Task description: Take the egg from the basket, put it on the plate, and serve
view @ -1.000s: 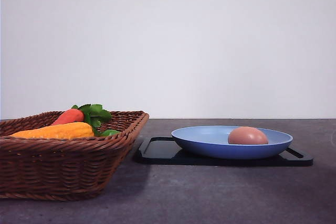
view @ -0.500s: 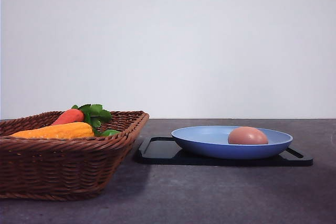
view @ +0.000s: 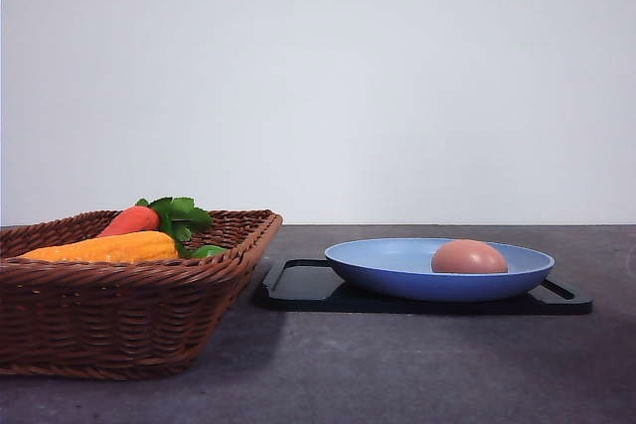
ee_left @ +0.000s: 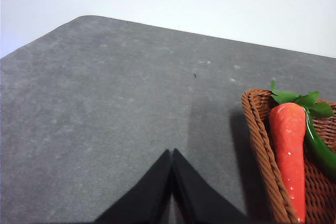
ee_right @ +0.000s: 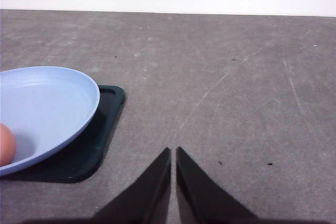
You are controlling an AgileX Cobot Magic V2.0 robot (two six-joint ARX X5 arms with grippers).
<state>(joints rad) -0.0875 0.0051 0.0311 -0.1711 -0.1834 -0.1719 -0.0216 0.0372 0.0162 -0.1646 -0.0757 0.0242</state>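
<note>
We are seeing the egg (view: 469, 257) lying in the plate (view: 397, 280), out of the basket (view: 119, 320), so we are guessing it's ready to serve; left gripper (ee_left: 172, 157) and right gripper (ee_right: 173, 156) are pinched together, holding nothing

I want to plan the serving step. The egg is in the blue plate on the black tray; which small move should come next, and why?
Probably bring the right gripper toward the black tray edge: the egg already lies in the blue plate, both grippers are shut and empty, and the right one hovers beside the tray, not touching it.
</note>
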